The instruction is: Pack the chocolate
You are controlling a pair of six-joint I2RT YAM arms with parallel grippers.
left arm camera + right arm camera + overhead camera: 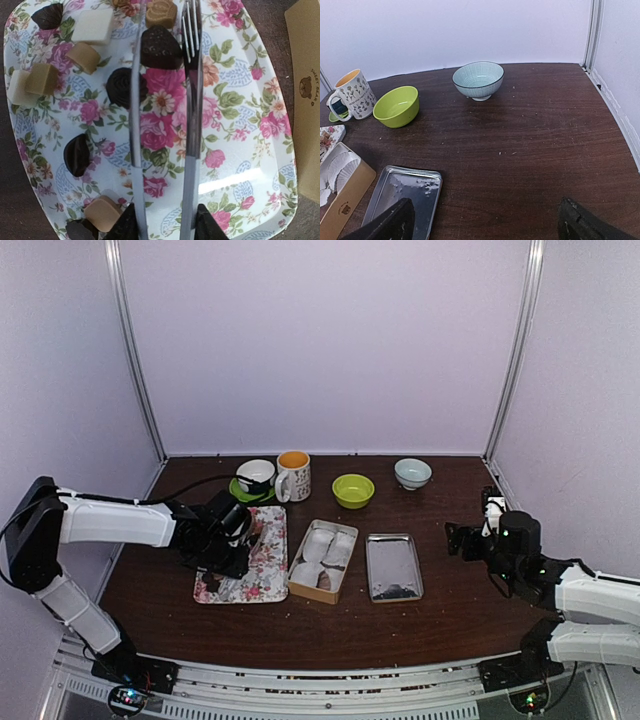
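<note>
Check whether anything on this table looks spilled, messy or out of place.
Nothing major. The silver tray carries pale smears, and light crumbs speckle the table around it. The chocolates lie loosely scattered on the floral tray.

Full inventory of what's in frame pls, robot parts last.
small bite-size chocolate lumps: about ten, dark brown, tan and cream, on the floral tray
rectangular floral-print tray: one, white with pink roses, front left
slim silver metal tongs: one, above the tray
tan rectangular cardboard box: one, white paper cups inside, centre
shallow silver metal tray: one, right of the box
lime-green round bowl: one, back centre
pale blue ceramic bowl: one, back right
flower-patterned mug: one, orange inside, back
white cup: one, dark rim, on a green saucer, back left
dark wooden table: one
left pincer: shut on the tongs
right pincer: open, above bare table at right
</note>
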